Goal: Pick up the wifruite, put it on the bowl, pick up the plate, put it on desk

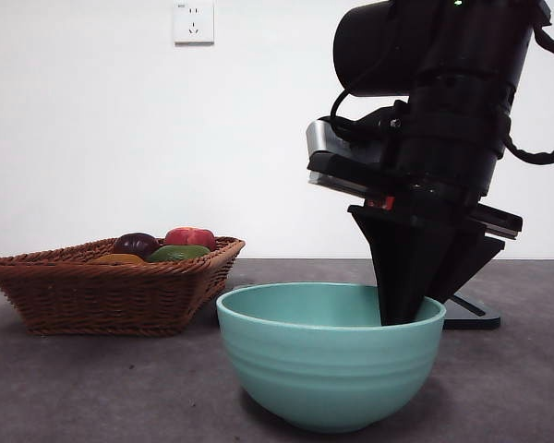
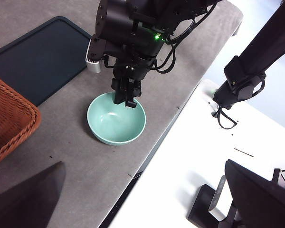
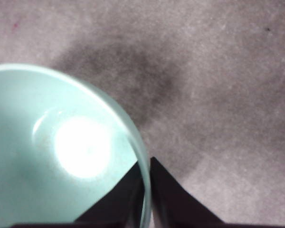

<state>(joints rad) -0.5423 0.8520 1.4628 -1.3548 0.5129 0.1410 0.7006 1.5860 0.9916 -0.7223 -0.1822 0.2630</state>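
The mint-teal bowl (image 1: 332,369) stands on the dark desk (image 1: 92,388) near the front and looks empty in the left wrist view (image 2: 115,127) and the right wrist view (image 3: 47,156). My right gripper (image 1: 402,316) comes down from above onto the bowl's right rim. In its own view (image 3: 147,164) one jaw is inside the rim and one outside, shut on it. It also shows in the left wrist view (image 2: 126,100). An orange-brown fruit, the wifruite (image 1: 118,259), lies low in the basket, mostly hidden. My left gripper hangs high over the table; its two dark jaws show wide apart in its own view.
A wicker basket (image 1: 111,295) at the left holds a dark purple fruit (image 1: 136,243), a red fruit (image 1: 191,236) and a green one (image 1: 178,252). A dark flat tray (image 2: 38,57) lies behind the bowl. The table's edge (image 2: 147,156) is close to the bowl.
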